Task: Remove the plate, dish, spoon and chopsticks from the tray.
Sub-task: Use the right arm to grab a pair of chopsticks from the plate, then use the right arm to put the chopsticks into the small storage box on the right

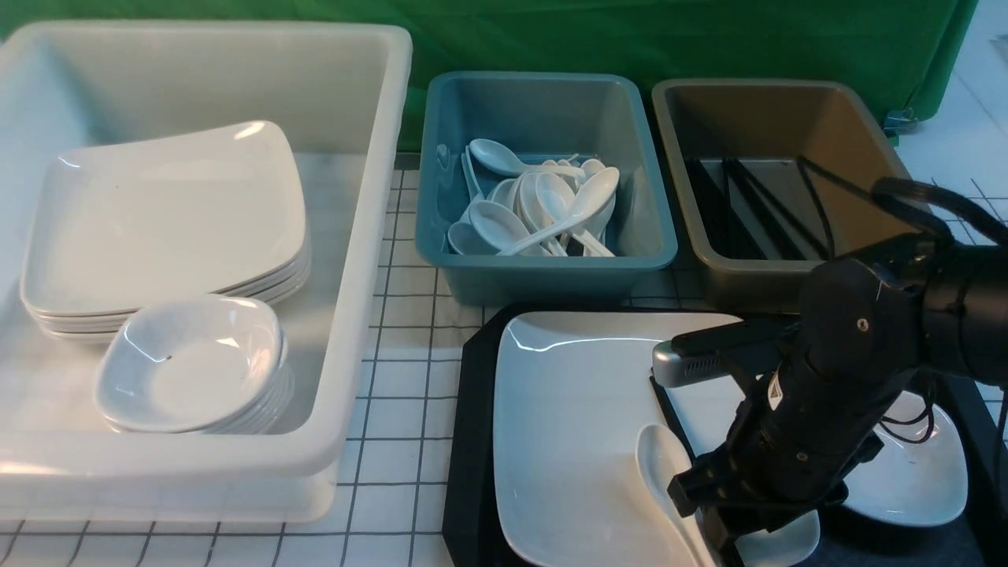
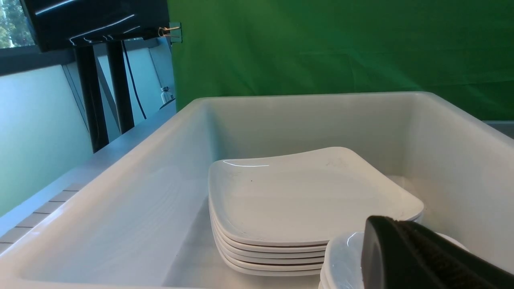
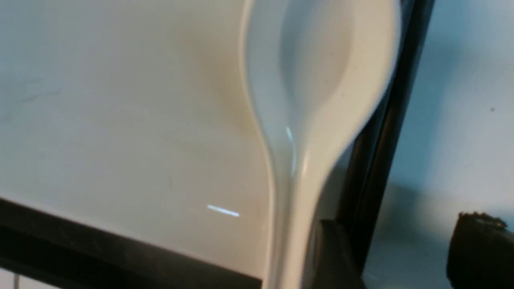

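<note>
The large glossy white square plate (image 1: 575, 409) lies on the black rectangular plastic tray (image 1: 468, 441). The white plastic soup spoon (image 1: 661, 472) rests on the plate's right part with the pair of thin black chopsticks (image 1: 671, 413) just beside it, and the small white rounded-square dish (image 1: 921, 472) sits further right, partly hidden by the right arm. The right gripper (image 3: 395, 253) hangs low over the spoon's handle and the chopsticks, fingers apart and clamping nothing. The left gripper (image 2: 421, 257), fingers together, is held level in front of the big white plastic tub with a stack of white square plates (image 2: 305, 200) in it.

It looks like a robot test room, with a green cloth (image 1: 709, 39) behind a table (image 1: 394, 394) marked in squares.
</note>
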`<state>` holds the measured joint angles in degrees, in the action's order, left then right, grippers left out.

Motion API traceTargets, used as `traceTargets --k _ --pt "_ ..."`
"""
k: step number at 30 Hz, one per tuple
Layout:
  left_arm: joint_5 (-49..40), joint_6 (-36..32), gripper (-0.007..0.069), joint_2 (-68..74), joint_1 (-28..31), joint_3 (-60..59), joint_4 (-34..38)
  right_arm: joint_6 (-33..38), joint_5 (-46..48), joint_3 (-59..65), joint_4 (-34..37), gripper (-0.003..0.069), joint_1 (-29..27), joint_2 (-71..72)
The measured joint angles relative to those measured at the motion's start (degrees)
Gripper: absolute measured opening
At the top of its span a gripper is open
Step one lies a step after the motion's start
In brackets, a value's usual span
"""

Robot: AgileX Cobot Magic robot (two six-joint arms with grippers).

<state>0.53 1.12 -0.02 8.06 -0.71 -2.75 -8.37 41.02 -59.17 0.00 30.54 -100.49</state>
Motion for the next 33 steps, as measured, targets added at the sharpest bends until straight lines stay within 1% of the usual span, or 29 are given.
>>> traceTargets --k 12,14,16,17,18,19,20,26,28,31,33 --pt "0.0 0.06 0.0023 0.0 0.0 0.0 0.0 -0.12 -2.25 -0.53 0.0 0.0432 0.0 -3.01" --pt "0.0 0.06 0.0023 0.0 0.0 0.0 0.0 0.06 -2.0 -0.83 0.0 0.04 0.0 -3.07" --pt "0.0 0.12 0.0023 0.0 0.0 0.0 0.0 1.04 -0.45 -1.77 0.0 0.0292 0.0 -3.34" --pt "0.0 0.12 0.0023 0.0 0.0 0.0 0.0 1.62 0.47 -2.32 0.0 0.0208 0.0 -3.38" --pt "0.0 0.12 0.0023 0.0 0.0 0.0 0.0 1.6 0.85 -2.57 0.0 0.0194 0.0 -3.38" --pt "0.0 0.12 0.0023 0.0 0.0 0.0 -0.06 1.83 2.35 -3.56 0.0 0.016 0.0 -3.38" --pt "0.0 0.12 0.0023 0.0 0.0 0.0 -0.1 2.01 3.25 -4.22 0.0 0.0169 0.0 -3.2" --pt "0.0 0.12 0.0023 0.0 0.0 0.0 -0.23 4.49 7.64 -7.72 0.0 0.0171 0.0 -0.42" --pt "0.0 0.18 0.0023 0.0 0.0 0.0 -0.23 6.04 10.43 -10.53 -0.47 0.0171 0.0 2.17" --pt "0.0 0.18 0.0023 0.0 0.0 0.0 -0.23 6.47 11.69 -13.49 -1.59 0.0171 0.0 3.86" --pt "0.0 0.18 0.0023 0.0 0.0 0.0 -0.23 7.04 11.95 -19.02 -2.84 0.0171 -0.83 5.09"
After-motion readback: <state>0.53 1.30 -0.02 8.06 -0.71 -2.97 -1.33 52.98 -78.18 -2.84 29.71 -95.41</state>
